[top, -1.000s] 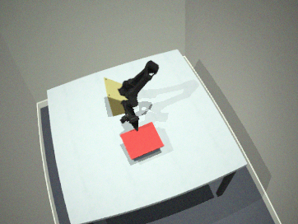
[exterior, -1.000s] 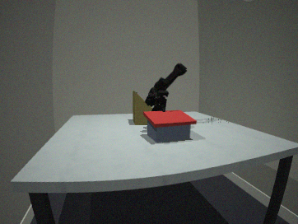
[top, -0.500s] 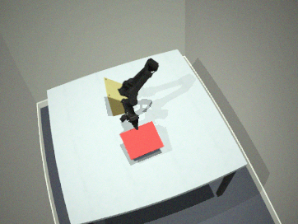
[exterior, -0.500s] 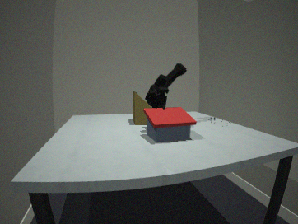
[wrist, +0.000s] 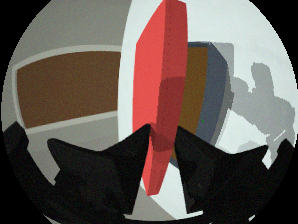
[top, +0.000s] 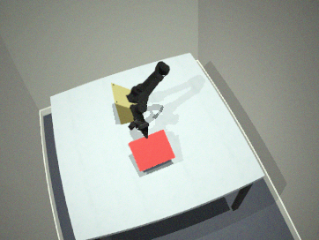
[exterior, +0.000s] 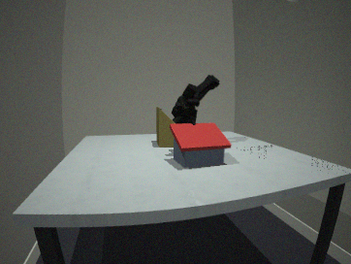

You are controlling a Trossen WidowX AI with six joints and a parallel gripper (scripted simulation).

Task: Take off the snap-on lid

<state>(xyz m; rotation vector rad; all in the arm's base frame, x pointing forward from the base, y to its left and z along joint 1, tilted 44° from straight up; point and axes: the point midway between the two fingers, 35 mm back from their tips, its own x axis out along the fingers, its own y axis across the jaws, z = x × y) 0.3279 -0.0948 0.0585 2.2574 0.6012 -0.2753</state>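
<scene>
The red lid (top: 152,151) (exterior: 200,136) (wrist: 150,80) is tilted over the grey-blue storage box (top: 159,167) (exterior: 199,157) (wrist: 216,90). Its edge on the arm's side is raised, and its opposite edge is low at the box's rim; whether it touches there I cannot tell. In the wrist view a gap shows between lid and box, with the brown inside of the box visible. The box stands on the table (top: 88,176) (exterior: 121,184). My gripper (top: 146,136) (wrist: 162,129) is shut on the lid's raised edge; in the exterior view the fingertips are hidden behind the lid.
An upright yellow board (top: 120,93) (exterior: 165,133) stands behind the box, close beside the arm. In the wrist view a brown panel (wrist: 65,85) with a pale border lies beyond the table's edge.
</scene>
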